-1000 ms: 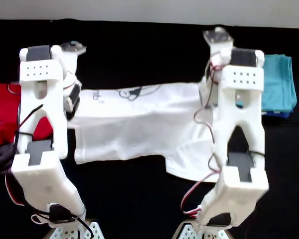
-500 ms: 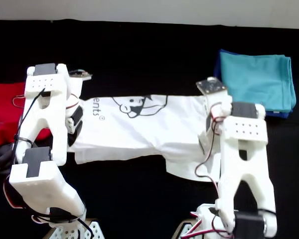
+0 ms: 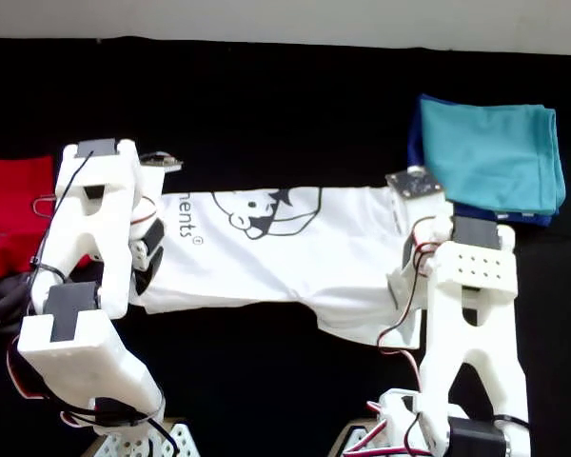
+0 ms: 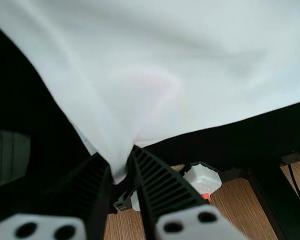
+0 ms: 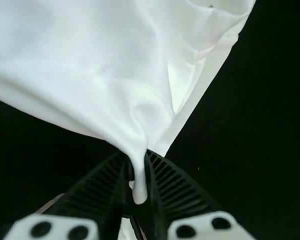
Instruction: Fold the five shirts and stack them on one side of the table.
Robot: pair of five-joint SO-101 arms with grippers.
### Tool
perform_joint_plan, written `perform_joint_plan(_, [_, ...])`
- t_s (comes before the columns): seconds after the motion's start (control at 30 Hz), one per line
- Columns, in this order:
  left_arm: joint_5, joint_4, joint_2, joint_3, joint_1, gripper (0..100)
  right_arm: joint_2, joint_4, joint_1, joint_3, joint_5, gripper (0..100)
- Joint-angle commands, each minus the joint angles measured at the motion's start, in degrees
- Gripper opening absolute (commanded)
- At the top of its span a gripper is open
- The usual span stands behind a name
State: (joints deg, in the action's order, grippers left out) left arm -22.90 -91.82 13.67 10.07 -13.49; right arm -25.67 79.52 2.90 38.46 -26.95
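Black tabletop point(image 3: 266, 105) in the high view carries the white shirt point(image 3: 285, 252) across mid-frame, a folded teal shirt point(image 3: 490, 152) upper right, a red shirt point(image 3: 9, 205) far left. Left wrist view: the left gripper point(image 4: 121, 170) pinches the white shirt's fabric. Right wrist view: the right gripper point(image 5: 138, 182) clamps it too.

The white shirt point(image 3: 295, 271) carries a short line of dark lettering point(image 3: 186, 217) near its left end in the high view, closed by a tiny circled mark. Just beside the lettering is a dark line drawing point(image 3: 266, 208) of a cartoon figure. The start of the lettering is hidden behind an arm point(image 3: 95, 219), and the letters that show read "ments", only the end of a word.
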Motion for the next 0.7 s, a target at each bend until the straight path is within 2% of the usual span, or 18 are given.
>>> perform_joint_plan(0.0, [-0.35, 2.9, -2.86, 0.75, 0.48, 1, 0.84, -3.56, 0.57, 0.04, -0.53, 0.8])
perform_joint_plan(0.1, [-0.35, 2.73, -3.38, 0.75, 0.48, 7, 1.54, -3.3, 0.13, -1.89, -0.35, 6.6])
perform_joint_plan(0.23, [-2.55, 0.0, -3.47, -1.8, -0.4, 16, 1.45, 3.03, -1.63, -5.67, -0.53, 15.8])
perform_joint_plan(0.43, [-3.08, -8.09, -3.47, -18.15, -2.07, 16, 1.45, 12.0, -4.0, -18.95, -0.09, 15.9])
perform_joint_plan(0.6, [-2.81, -8.18, -2.77, -28.09, -1.63, 16, 2.59, 8.84, -4.0, -26.77, -0.09, 15.1])
perform_joint_plan(0.67, [-2.02, -5.19, -2.51, -27.65, 0.22, 8, 4.7, 4.26, -4.97, -26.42, -0.09, 7.7])
